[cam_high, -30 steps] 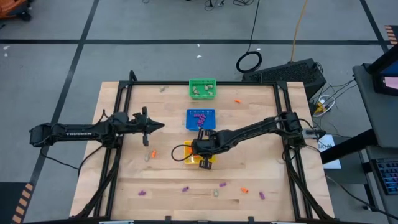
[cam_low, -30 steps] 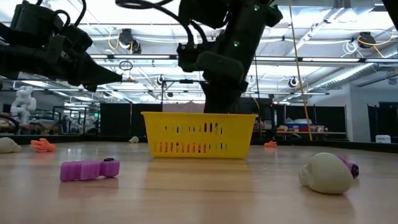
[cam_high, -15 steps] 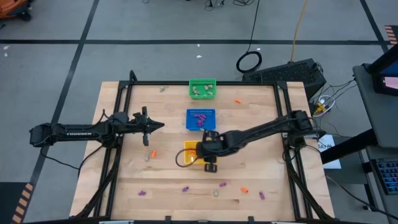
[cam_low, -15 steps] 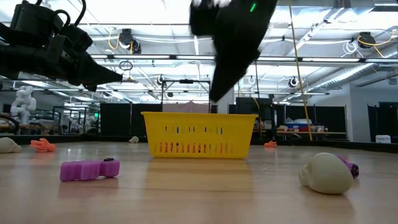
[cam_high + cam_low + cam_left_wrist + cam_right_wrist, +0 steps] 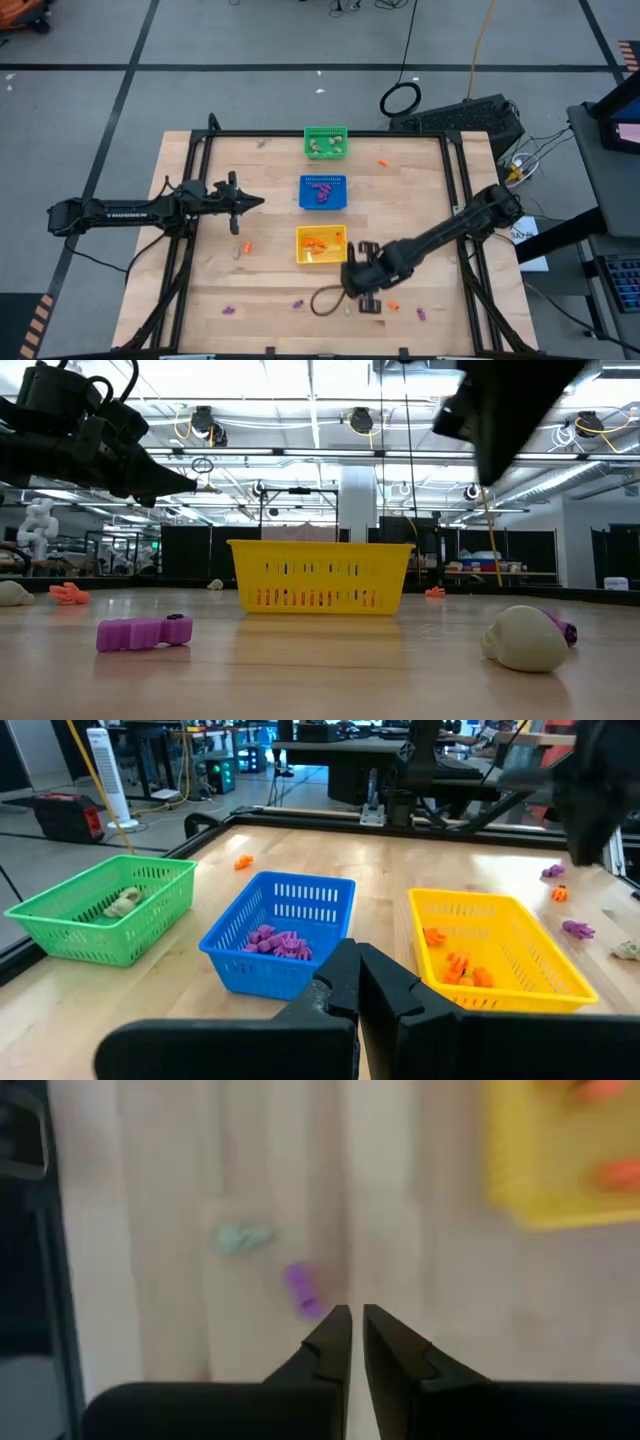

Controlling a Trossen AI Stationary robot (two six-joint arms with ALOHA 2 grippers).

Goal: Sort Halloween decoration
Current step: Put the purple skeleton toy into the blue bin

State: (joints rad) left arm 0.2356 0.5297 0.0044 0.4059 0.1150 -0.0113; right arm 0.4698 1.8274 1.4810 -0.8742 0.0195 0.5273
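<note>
Above scattered trinkets (image 5: 301, 1289), right fingers (image 5: 322, 1342) nearly shut, empty.

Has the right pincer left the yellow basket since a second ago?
Yes. In the high view the right pincer was over the yellow basket a second ago; now it is clear of it, toward the table's near edge, above the loose trinkets.

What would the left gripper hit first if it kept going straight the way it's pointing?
Most likely the blue basket: the shut left gripper points at its near wall in the left wrist view. Height is unclear, so it might pass over the rim.
</note>
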